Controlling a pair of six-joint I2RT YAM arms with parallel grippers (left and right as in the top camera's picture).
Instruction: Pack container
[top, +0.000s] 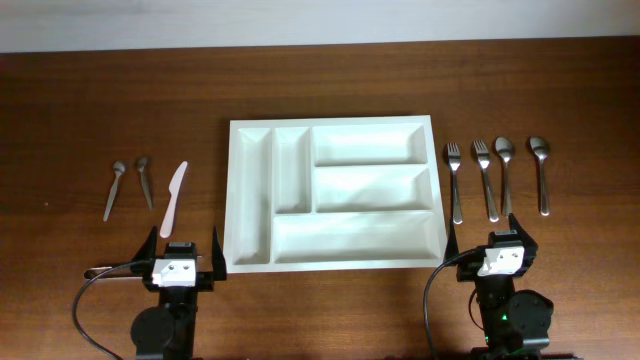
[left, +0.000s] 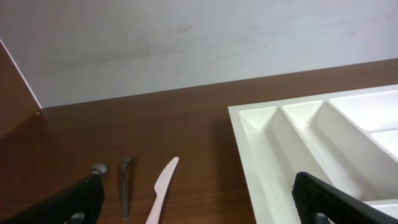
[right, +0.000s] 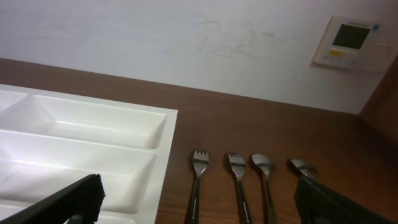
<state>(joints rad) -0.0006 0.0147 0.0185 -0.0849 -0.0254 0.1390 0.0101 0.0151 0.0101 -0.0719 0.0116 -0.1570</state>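
Observation:
The white five-compartment tray lies mid-table with nothing in it; it also shows in the left wrist view and the right wrist view. Left of it lie two small metal spoons and a white plastic knife. Right of it lie two forks and two spoons. My left gripper is open near the front edge, below the knife. My right gripper is open below the forks and spoons.
A white wall runs behind the table's far edge, with a wall panel at the right. Bare wood surrounds the tray.

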